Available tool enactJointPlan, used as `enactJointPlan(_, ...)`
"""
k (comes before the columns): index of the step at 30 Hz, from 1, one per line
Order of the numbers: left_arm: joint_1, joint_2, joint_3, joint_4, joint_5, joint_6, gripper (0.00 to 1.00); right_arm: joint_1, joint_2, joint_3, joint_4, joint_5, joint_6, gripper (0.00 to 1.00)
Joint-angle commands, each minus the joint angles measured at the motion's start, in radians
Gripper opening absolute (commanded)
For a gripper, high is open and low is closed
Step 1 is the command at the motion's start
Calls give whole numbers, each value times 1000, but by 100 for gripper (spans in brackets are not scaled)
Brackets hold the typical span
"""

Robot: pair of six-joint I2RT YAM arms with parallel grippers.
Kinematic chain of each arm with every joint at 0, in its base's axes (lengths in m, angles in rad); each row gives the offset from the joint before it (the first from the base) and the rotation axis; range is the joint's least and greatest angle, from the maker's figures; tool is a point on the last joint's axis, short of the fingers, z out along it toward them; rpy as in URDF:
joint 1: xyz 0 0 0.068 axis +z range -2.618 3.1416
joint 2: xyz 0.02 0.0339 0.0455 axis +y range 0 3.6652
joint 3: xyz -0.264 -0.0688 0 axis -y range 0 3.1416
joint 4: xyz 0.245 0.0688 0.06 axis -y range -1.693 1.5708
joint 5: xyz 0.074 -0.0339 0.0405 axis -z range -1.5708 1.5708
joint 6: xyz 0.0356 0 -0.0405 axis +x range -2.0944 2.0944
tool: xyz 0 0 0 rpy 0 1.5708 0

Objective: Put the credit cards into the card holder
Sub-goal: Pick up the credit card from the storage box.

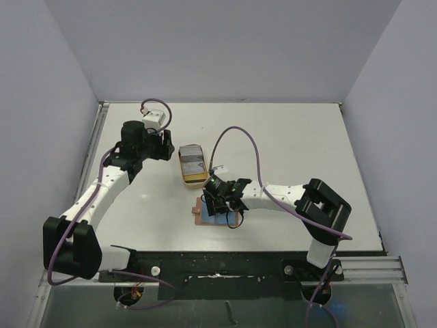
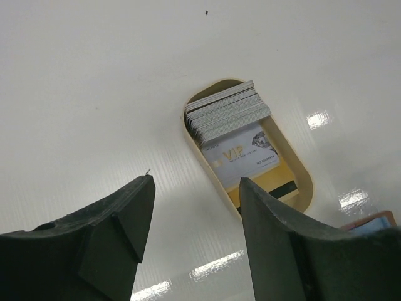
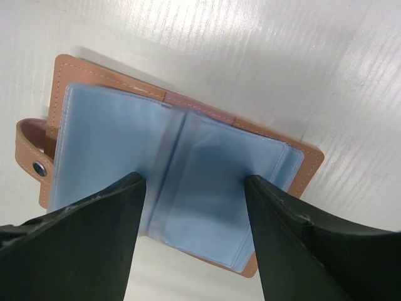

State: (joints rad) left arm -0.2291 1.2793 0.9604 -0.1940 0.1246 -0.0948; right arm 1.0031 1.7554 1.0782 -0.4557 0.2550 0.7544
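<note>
No loading done yet, judging by the cards (image 2: 229,113): all stacked in the tray (image 2: 299,168), packed edge-on at its far end, with a silver VIP card (image 2: 244,153) face-up nearer the camera and a dark-striped one under it. None seen outside the tray, none in either gripper. Impossible to count from the edges alone.

Holder (image 3: 188,157) spread flat on the table (image 1: 293,143), just in front of the tray, blue-grey pockets up, snap tab (image 3: 31,164) hanging off one side. Pockets apparently empty, though hazy plastic and the black fingers leave parts of them unchecked.

Right gripper (image 3: 194,182) low over the holder, jaws apart, one finger on each side of the centre fold, gripping nothing. Hard to say whether pressing on the leaves or just above them; perhaps pinning the holder open.

Left gripper (image 2: 195,188) above bare table short of the tray, jaws apart and empty, aimed toward the stack.

So, left to do: everything, from lifting a first card to sliding each into a pocket.

From above, holder partly hidden under the right wrist, the snap tab, brown left and front edges and much of the blue pockets showing.
</note>
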Motion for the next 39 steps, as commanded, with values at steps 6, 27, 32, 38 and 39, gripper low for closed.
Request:
enactJointPlan(6,-17,262,262,-103,149,405,56,5,-56,7,12,17,-44,65)
enactJointPlan(27,-145,496,372,-75,3,705,72,8,-52,29,-16,54,-14,65)
enactJointPlan(32,-151,512,356,-36,3,726,70,9,-49,33,-17,49,-12,65)
enactJointPlan(38,-156,526,349,-23,1,745,65,8,-41,34,-18,46,-9,65)
enactJointPlan(39,-158,526,346,-30,10,757,65,9,-40,34,-20,48,-9,65)
